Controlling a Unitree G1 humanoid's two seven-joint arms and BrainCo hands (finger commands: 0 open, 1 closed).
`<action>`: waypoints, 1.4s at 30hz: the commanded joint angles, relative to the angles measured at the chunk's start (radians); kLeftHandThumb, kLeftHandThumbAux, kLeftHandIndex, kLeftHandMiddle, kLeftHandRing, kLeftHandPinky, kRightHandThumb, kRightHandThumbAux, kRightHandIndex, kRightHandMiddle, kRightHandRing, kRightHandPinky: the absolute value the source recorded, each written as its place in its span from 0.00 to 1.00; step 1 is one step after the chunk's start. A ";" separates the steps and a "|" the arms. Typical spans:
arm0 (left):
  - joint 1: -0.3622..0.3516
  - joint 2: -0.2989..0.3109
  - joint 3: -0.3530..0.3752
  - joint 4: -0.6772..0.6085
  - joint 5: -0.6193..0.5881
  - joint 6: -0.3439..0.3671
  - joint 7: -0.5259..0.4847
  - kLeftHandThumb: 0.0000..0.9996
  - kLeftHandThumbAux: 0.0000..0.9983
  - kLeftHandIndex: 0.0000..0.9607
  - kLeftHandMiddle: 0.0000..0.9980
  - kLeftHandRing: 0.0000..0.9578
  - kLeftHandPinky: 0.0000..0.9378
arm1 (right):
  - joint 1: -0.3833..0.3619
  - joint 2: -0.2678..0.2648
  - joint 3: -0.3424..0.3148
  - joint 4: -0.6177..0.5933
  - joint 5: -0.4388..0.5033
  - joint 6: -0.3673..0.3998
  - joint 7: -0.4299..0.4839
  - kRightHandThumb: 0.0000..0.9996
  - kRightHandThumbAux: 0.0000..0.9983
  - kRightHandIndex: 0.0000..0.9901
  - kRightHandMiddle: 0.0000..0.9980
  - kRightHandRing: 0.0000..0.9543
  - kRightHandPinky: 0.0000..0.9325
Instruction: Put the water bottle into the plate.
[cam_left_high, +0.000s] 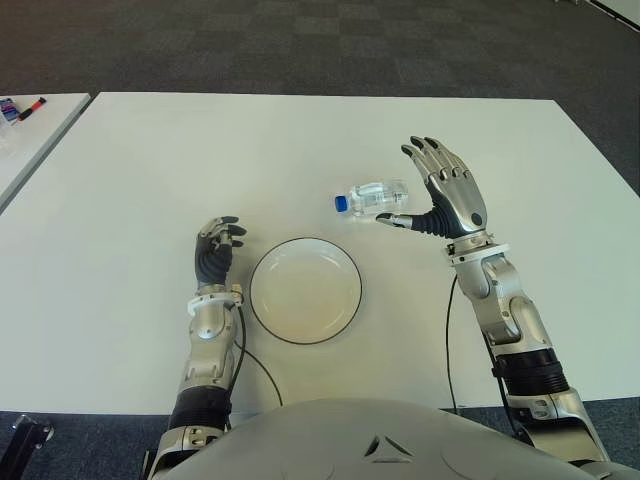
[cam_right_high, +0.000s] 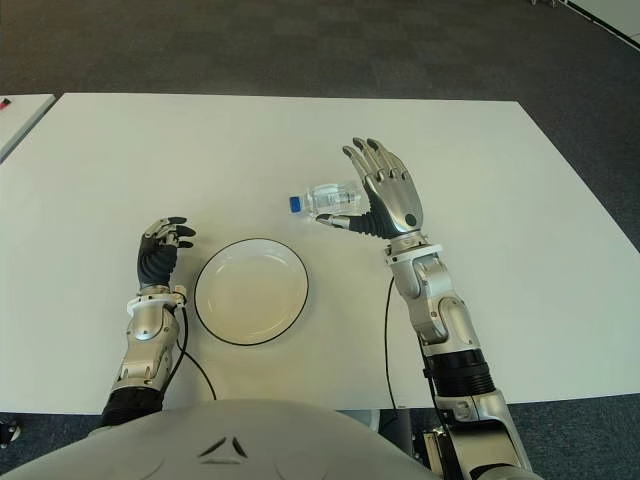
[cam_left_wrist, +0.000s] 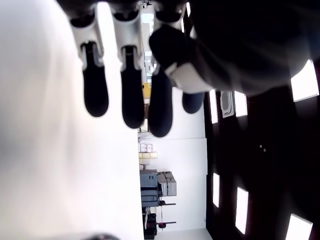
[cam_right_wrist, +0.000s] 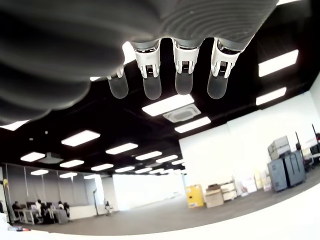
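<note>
Progress is nil as far as the eye views show: the water bottle (cam_left_high: 372, 198) lies on its side on the table (cam_left_high: 150, 160), beyond the plate (cam_left_high: 305, 290) and toward its right, well outside the rim. The right hand (cam_left_high: 440, 195) hangs just right of the bottle, fingers spread, thumb reaching along its near side, holding nothing. The left hand (cam_left_high: 217, 250) shows just left of the plate, curled and empty.

Its wrist view shows bent fingers (cam_left_wrist: 95, 90) gripping nothing. The right wrist view shows straight fingertips (cam_right_wrist: 152, 82) and no bottle. Grasp, carry and placement all remain.
</note>
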 joint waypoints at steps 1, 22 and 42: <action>-0.008 -0.003 -0.002 0.007 0.008 0.020 0.009 0.94 0.66 0.41 0.53 0.48 0.51 | -0.017 -0.018 0.019 0.022 0.014 0.009 0.015 0.65 0.30 0.00 0.00 0.00 0.04; -0.014 -0.012 0.002 0.013 0.004 0.026 0.020 0.94 0.66 0.40 0.53 0.48 0.51 | -0.131 -0.049 0.047 0.109 0.089 0.004 0.108 0.69 0.30 0.00 0.00 0.00 0.07; -0.016 -0.018 -0.004 0.014 0.001 0.024 0.019 0.94 0.66 0.41 0.53 0.49 0.50 | -0.320 -0.083 0.113 0.294 0.193 -0.076 0.204 0.77 0.35 0.00 0.00 0.05 0.23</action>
